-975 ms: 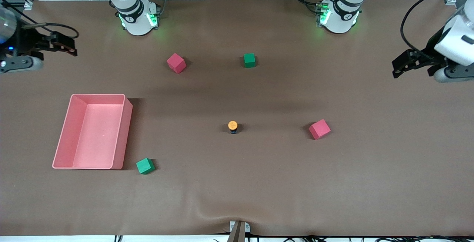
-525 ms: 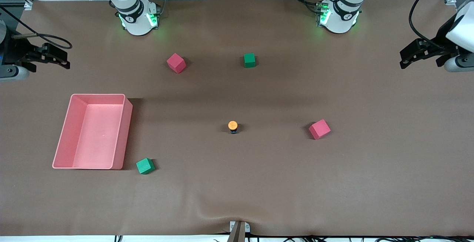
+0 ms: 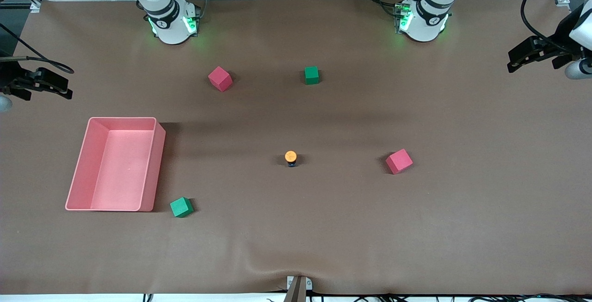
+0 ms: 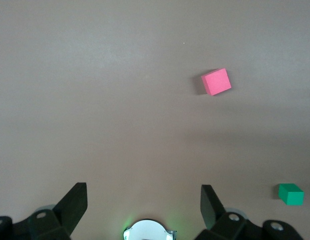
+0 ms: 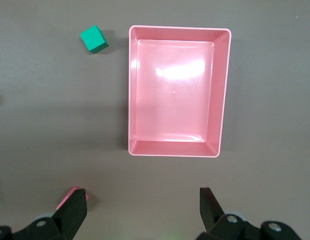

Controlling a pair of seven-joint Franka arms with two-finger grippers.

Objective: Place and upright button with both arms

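Observation:
The button (image 3: pixel 290 157) stands on the brown mat in the middle of the table, orange cap up on its short dark body. No gripper touches it, and neither wrist view shows it. My left gripper (image 3: pixel 515 61) hangs open over the left arm's end of the table. In the left wrist view its gripper (image 4: pixel 143 200) holds nothing between its wide-apart fingers. My right gripper (image 3: pixel 64 88) hangs open over the right arm's end. The right wrist view shows its gripper (image 5: pixel 143 200) empty as well.
A pink bin (image 3: pixel 154 168) lies toward the right arm's end, with a green cube (image 3: pixel 181 207) beside its near corner. A pink cube (image 3: pixel 220 78) and a green cube (image 3: pixel 311 75) sit nearer the bases. Another pink cube (image 3: pixel 399 161) sits beside the button toward the left arm's end.
Both grippers have drawn outward, away from the middle and toward their own ends of the table. Their fingers stay open. The button and cubes have not moved.

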